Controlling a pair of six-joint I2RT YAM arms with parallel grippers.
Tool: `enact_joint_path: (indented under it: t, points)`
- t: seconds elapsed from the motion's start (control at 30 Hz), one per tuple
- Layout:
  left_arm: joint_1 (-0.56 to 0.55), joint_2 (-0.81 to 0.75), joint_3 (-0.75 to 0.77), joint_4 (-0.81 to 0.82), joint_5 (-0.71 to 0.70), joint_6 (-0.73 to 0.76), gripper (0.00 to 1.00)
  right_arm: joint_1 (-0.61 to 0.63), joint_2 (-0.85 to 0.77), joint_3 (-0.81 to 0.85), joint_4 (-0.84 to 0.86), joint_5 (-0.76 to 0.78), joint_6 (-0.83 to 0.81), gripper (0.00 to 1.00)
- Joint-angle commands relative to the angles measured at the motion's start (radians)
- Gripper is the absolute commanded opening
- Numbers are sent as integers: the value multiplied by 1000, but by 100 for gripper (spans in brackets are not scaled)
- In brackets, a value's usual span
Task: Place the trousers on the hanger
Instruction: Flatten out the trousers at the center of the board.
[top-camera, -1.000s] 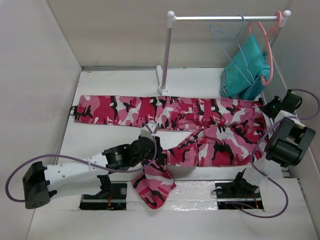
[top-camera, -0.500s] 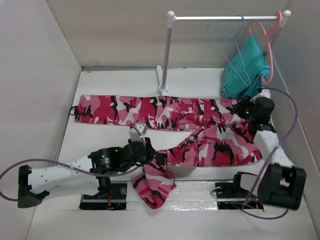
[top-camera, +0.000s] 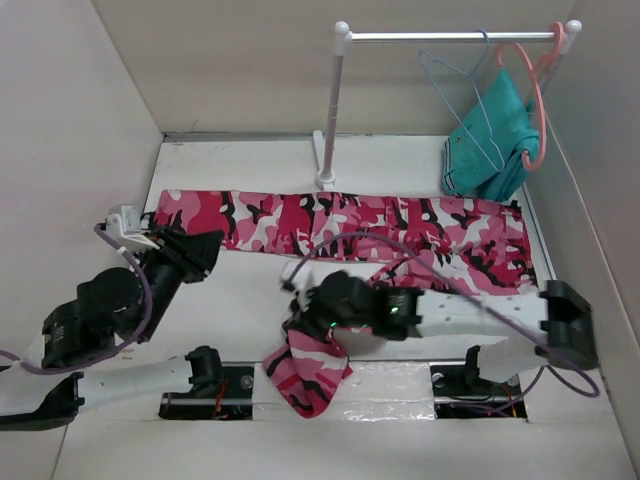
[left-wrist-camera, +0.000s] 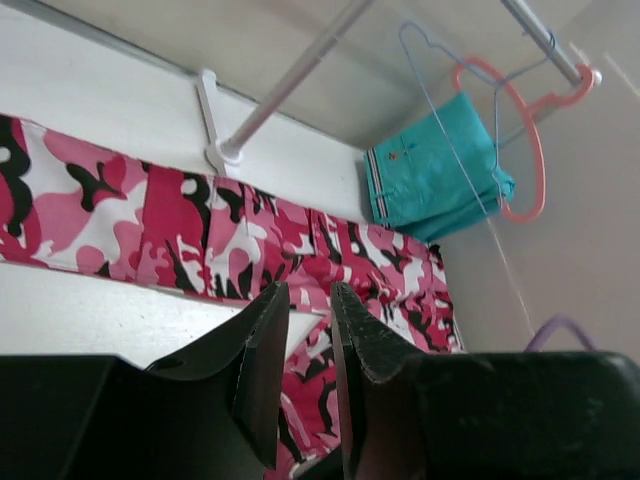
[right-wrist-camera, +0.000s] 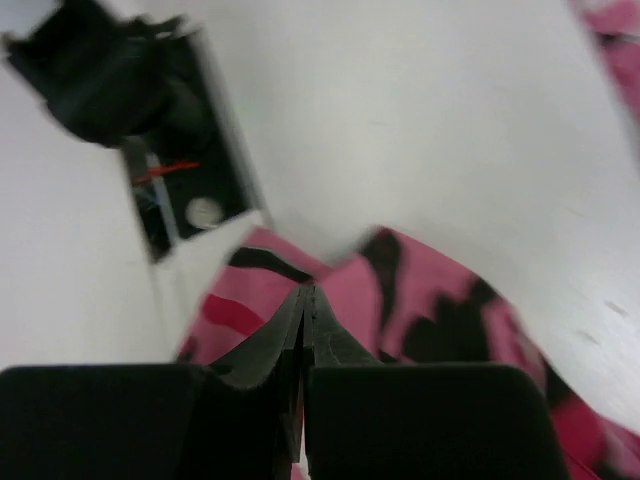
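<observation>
The camouflage trousers (top-camera: 340, 215) lie flat across the table, one leg stretched left and the other folded toward the front edge, where its end (top-camera: 305, 375) hangs over. The light-blue wire hanger (top-camera: 470, 110) hangs on the rail at the back right and also shows in the left wrist view (left-wrist-camera: 450, 130). My left gripper (top-camera: 208, 245) hovers at the left end of the stretched leg, jaws a narrow gap apart and empty (left-wrist-camera: 308, 290), with the trousers (left-wrist-camera: 200, 230) beyond. My right gripper (top-camera: 300, 315) reaches left over the folded leg; its jaws (right-wrist-camera: 303, 290) are pressed together above fabric (right-wrist-camera: 420, 300).
A salmon-pink plastic hanger (top-camera: 535, 110) carrying a teal garment (top-camera: 490, 140) hangs beside the wire hanger. The rack's white post (top-camera: 333, 110) stands on its foot behind the trousers. Walls close in left, right and back. The arm bases (top-camera: 205, 385) sit at the front edge.
My left arm has swung from the table's middle to the far left. My right arm has swung from the right side across to the middle, over the folded leg.
</observation>
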Motion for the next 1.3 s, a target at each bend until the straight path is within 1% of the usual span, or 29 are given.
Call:
enact_joint_path:
  t: [0.0,0.07,0.1,0.13,0.17,0.2,0.27,0.4,0.43,0.5,0.6,0.67,0.7,0.77,0.8,0.87,0.9,0.93,0.97,1.03,1.13,1.17,1.23,1.27]
  points:
    - [-2,7,58,-57,-100,59,21,168,231,203,-73,143,-66,5]
    - [-2,20,75,-71,-123,69,22,232,328,274,-93,148,-78,12]
    - [-2,27,78,-76,-131,78,23,249,401,324,-96,148,-86,26]
    - [-2,30,78,-76,-140,86,23,280,432,343,-96,161,-87,34]
    - [-2,37,78,-74,-154,92,24,291,460,358,-102,167,-90,39]
    - [-2,42,73,-62,-157,118,24,300,485,387,-113,177,-87,48]
    - [-2,62,64,-44,-177,138,25,311,541,403,-136,210,-74,52]
    - [-2,103,23,38,-174,204,29,311,591,395,-144,235,-12,54]
    - [-2,116,18,48,-177,210,29,311,598,391,-144,264,-2,54]
    - [-2,155,20,79,-174,226,31,311,633,388,-148,289,18,59]
    - [-2,182,15,145,-146,259,32,311,692,406,-136,261,22,61]
    - [-2,188,14,196,-132,284,33,311,712,418,-137,275,35,60]
    - [-2,191,18,208,-126,293,33,302,721,418,-131,286,49,58]
    - [-2,212,33,217,-115,295,34,291,721,415,-95,280,51,57]
    - [-2,220,35,220,-114,296,35,276,724,418,-82,273,49,50]
    - [-2,237,35,225,-109,296,35,257,741,440,-76,272,45,24]
    - [-2,238,37,226,-106,298,35,244,750,467,-82,282,42,9]
    - [-2,238,41,225,-108,298,35,243,762,481,-84,307,39,3]
    - [-2,232,49,223,-105,296,35,211,765,490,-72,313,34,0]
    - [-2,219,49,245,-102,310,35,181,769,533,-43,325,13,0]
    - [-2,195,57,260,-114,328,35,119,746,581,63,332,-37,0]
    - [-2,195,76,244,-124,330,35,104,726,605,156,318,-52,0]
    - [-2,192,90,223,-131,327,35,59,726,641,223,259,-75,0]
    - [-2,186,99,225,-141,333,35,47,754,706,247,234,-78,0]
